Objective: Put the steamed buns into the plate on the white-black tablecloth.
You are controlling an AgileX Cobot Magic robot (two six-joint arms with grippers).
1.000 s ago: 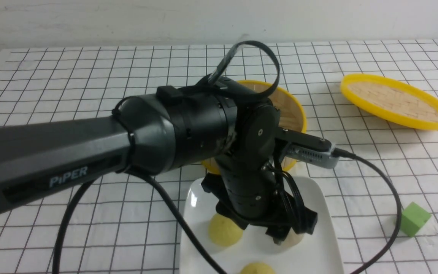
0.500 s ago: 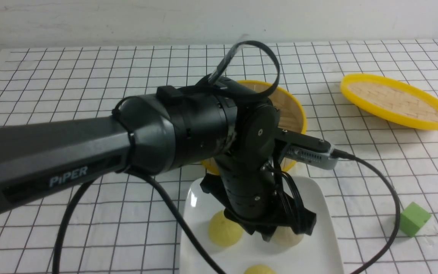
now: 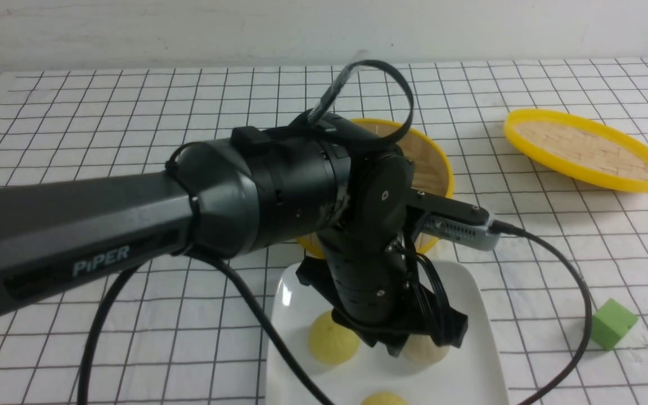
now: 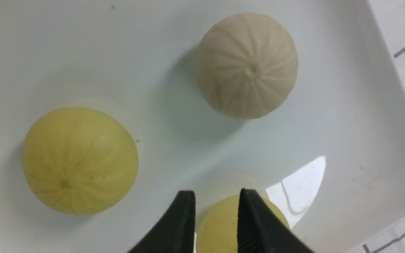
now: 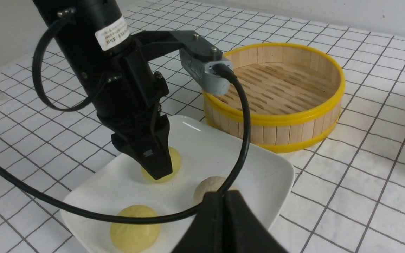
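Three steamed buns lie in the white plate (image 3: 470, 304) on the white-black tablecloth (image 3: 133, 112): a pale yellow bun (image 3: 329, 343), a beige-white bun (image 3: 428, 353) and a second yellow bun (image 3: 383, 399) at the front. My left gripper (image 3: 394, 351) points down over the plate. In the left wrist view its jaws stand a narrow gap apart, gripper (image 4: 216, 196) just above a yellow bun (image 4: 220, 228), holding nothing. The beige bun (image 4: 248, 66) and the other yellow bun (image 4: 79, 160) lie apart from it. My right gripper (image 5: 223, 195) is shut and empty beside the plate (image 5: 265, 165).
An empty bamboo steamer basket (image 3: 436, 163) stands right behind the plate. Its flat lid (image 3: 583, 149) lies at the back right. A green cube (image 3: 612, 323) sits to the right of the plate. The left arm's black cable (image 3: 577, 292) loops over the cloth.
My left gripper has partly closed over the plate, and more of the beige bun shows. The buns and plate stay put.
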